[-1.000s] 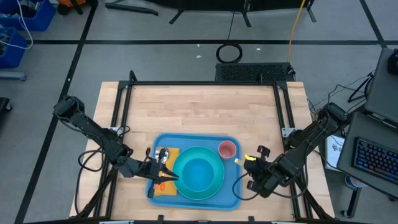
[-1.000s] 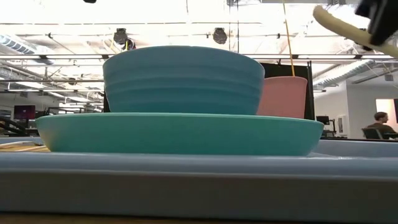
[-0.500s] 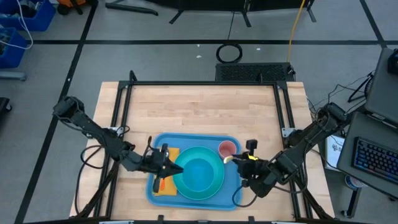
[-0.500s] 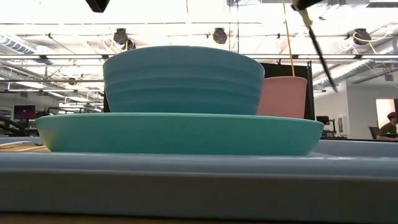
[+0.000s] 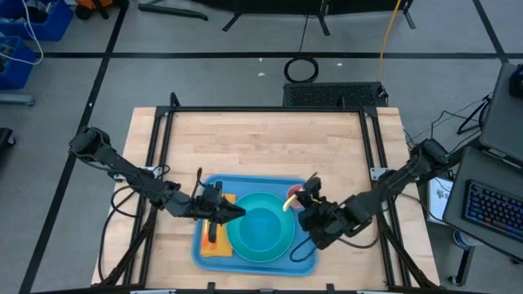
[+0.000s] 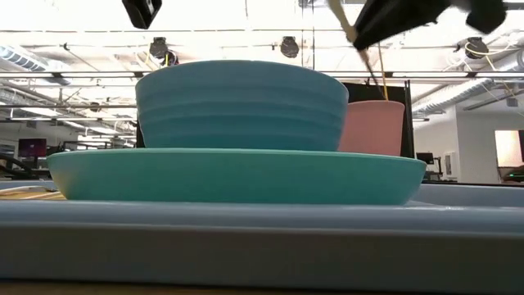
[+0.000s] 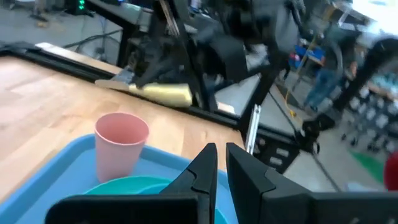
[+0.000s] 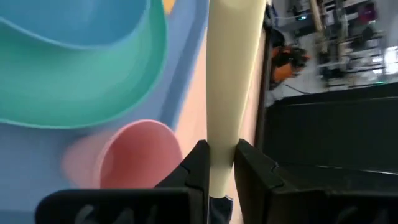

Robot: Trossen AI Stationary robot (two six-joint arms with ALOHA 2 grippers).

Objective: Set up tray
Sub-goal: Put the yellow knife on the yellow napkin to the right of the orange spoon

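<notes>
The blue tray (image 5: 253,183) lies at the table's near middle. It carries a turquoise plate (image 5: 280,211) with a blue bowl (image 5: 260,231) on it, a pink cup (image 5: 297,193) at its far right and an orange napkin (image 5: 216,248) at its left. My right gripper (image 5: 301,206) hovers beside the cup, shut on a pale yellow utensil (image 5: 288,204). Which kind of utensil it is, I cannot tell. My left gripper (image 5: 235,212) hangs shut over the napkin's far end at the plate's left rim, with nothing visible between its fingers (image 7: 211,163). My right gripper pinches the pale yellow utensil's flat handle (image 8: 221,163) between its two fingers, at one end. The handle runs crosswise to the fingers, out to one side of them, toward the table's left. It is lifted clear, above the cup (image 8: 130,158) and the tray.
Black frame rails (image 5: 270,109) border the bare wooden table top on the far, left and right sides. Bare wood (image 5: 261,143) lies beyond the tray. A desk with a keyboard (image 5: 490,208) stands off the table's right edge.
My right gripper has gone toward the table's left, from off the tray's right edge to beside the pink cup. It has rolled, so the utensil now points left. My left gripper has gone toward the table's far side and a little up, and rolled. Neither has opened.
</notes>
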